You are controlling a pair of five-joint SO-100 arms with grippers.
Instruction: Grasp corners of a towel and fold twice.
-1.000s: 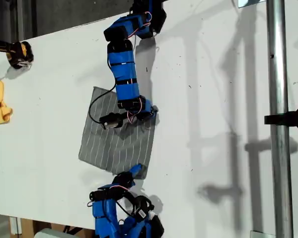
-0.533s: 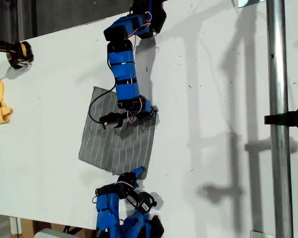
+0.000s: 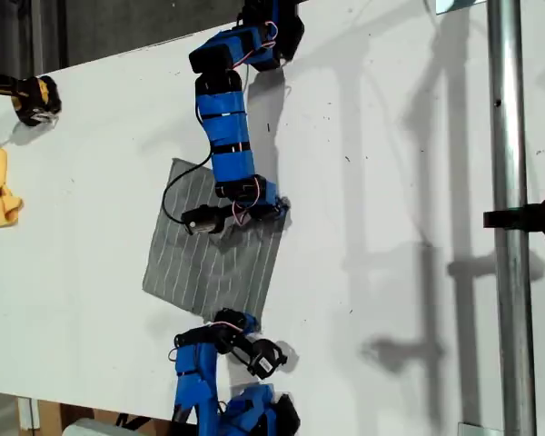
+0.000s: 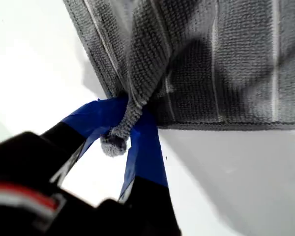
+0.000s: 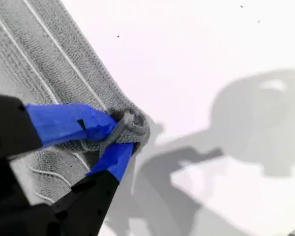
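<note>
I found no text, label, brand, number or sign that could be read in any view; nothing legible stood on the arms, the towel [image 3: 213, 263] or the worktop [image 3: 391, 182].

Grey striped towel [image 3: 213, 259], two corners [image 4: 119, 132] pinched

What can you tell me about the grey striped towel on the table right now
The towel is a grey, soft-looking cloth with thin white stripes, lying mostly flat on the white table, left of centre in the exterior view. Two corners are pinched: my first gripper is shut on one bunched corner, my second gripper on another. In the exterior view, one arm reaches over its top edge and the other meets its bottom edge. Which arm is which I cannot tell.
</note>
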